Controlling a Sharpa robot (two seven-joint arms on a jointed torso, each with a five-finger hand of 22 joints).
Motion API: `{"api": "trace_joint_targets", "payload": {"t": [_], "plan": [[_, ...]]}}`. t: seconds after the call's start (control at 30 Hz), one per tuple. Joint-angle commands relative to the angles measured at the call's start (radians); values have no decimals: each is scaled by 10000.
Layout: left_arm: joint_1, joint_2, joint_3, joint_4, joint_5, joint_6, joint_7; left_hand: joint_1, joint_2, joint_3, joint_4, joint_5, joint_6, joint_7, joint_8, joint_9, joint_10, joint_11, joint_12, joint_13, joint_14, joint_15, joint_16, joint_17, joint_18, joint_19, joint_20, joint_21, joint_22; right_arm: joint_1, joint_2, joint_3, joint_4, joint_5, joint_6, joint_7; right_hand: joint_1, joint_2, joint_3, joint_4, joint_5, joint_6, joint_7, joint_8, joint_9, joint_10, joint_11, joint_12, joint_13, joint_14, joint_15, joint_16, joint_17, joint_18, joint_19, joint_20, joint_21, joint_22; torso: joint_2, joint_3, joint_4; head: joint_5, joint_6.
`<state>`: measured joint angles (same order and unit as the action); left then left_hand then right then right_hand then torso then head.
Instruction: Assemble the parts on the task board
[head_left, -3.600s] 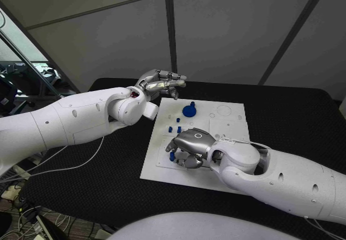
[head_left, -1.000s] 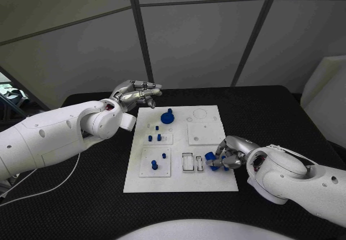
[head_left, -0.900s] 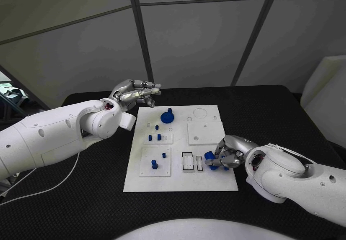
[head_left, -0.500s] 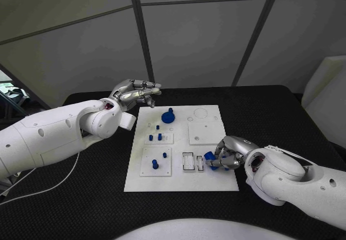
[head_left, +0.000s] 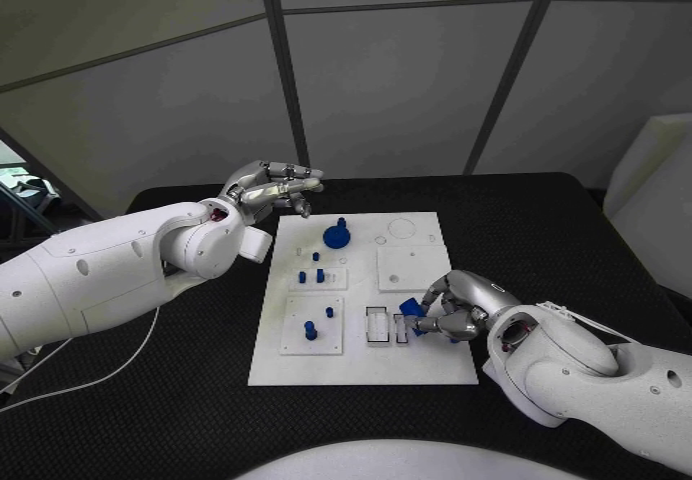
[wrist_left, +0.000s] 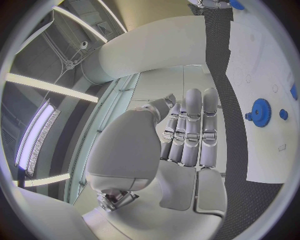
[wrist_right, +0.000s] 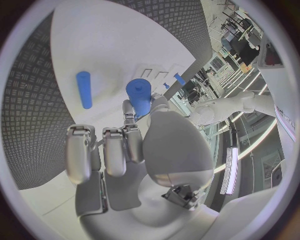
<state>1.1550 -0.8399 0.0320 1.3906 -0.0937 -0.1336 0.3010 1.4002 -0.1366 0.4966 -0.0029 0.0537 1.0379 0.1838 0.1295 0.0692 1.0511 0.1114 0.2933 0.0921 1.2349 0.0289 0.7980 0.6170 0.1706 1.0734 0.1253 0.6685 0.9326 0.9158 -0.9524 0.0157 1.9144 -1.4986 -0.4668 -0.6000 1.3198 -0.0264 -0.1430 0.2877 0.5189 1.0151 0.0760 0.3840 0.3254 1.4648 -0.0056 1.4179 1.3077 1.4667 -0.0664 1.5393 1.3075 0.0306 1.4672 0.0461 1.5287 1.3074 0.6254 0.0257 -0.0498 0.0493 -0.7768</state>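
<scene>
task board (head_left: 418, 360) mid-table (head_left: 577, 220) | gear (head_left: 336, 236) at board's far end

One task board (head_left: 361, 365), blue parts (head_left: 336, 237) (about seven)

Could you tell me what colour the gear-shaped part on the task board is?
Blue. The gear-shaped part shows best in the left wrist view.

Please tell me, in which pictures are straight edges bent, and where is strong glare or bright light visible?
Left wrist view: the task board edge curves strongly; bright light strips glare beside the left hand. Right wrist view: the board bulges round behind the right hand and its blue part. Head view: edges stay straight, light even.
</scene>
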Motion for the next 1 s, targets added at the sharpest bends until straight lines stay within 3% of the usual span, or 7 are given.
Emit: {"api": "trace_joint_targets", "payload": {"t": [0.03,0.2,0.4,0.57,0.7,1.0], "plan": [[15,8,8,27,38,118,65,-64,17,-18,-18,6,-27,-4,45,-9,-42,3,61,-7,-66,-26,36,-10,124,-39,4,-35,-11,15,45,9,103,446,-1147,556,-58,96,-51,2,76,232,-177,96,419,180,-93,18,1121,897,-87,51,1927,-155,652,-68,48,2077,0,-8,5,19,19],[15,1,8,46,38,113,66,-64,17,-18,-18,6,-27,-4,45,-9,-42,3,61,-7,-66,-26,36,-10,124,-39,4,-35,-11,16,176,11,100,457,-981,594,-56,106,-53,1,103,236,-181,99,430,178,-97,10,1115,897,-91,51,1929,-156,655,-71,51,2081,5,-4,-2,50,22],[17,12,8,61,38,113,68,-64,17,-18,-18,6,-27,-4,45,-9,-42,3,61,-7,-66,-26,36,-10,124,-39,4,-35,-11,18,521,13,-102,550,167,378,-361,188,-218,34,-44,237,-179,93,537,136,-95,-112,1031,891,-96,38,1901,-153,646,-84,41,2070,2,-16,10,59,0],[18,26,8,66,38,116,64,-64,17,-18,-18,6,-27,-4,45,-9,-42,3,61,-7,-66,-26,36,-10,124,-39,4,-35,-11,18,807,14,-230,600,698,199,-594,297,-338,31,-133,357,-238,181,680,87,-138,-265,913,891,-126,35,1901,-152,645,-103,39,2070,10,-6,7,105,-2],[19,33,8,71,38,128,57,-64,17,-18,-18,6,-27,-4,45,-9,-42,3,61,-7,-66,-26,36,-10,124,-39,4,-35,-11,18,1006,15,-307,579,893,-5,-872,387,-500,38,-222,546,-351,373,921,138,-226,-253,959,894,-199,36,1912,-154,650,-161,42,2078,12,2,-6,126,-16],[20,36,8,74,38,146,47,-64,17,-18,-18,6,-27,-4,45,-9,-42,3,61,-7,-66,-26,36,-10,124,-39,4,-35,-11,19,1166,17,-415,383,870,-312,-1203,510,-693,44,-359,637,-436,539,1212,183,-308,-256,996,897,-269,38,1926,-154,652,-233,41,2082,9,4,-14,147,-31]]}}
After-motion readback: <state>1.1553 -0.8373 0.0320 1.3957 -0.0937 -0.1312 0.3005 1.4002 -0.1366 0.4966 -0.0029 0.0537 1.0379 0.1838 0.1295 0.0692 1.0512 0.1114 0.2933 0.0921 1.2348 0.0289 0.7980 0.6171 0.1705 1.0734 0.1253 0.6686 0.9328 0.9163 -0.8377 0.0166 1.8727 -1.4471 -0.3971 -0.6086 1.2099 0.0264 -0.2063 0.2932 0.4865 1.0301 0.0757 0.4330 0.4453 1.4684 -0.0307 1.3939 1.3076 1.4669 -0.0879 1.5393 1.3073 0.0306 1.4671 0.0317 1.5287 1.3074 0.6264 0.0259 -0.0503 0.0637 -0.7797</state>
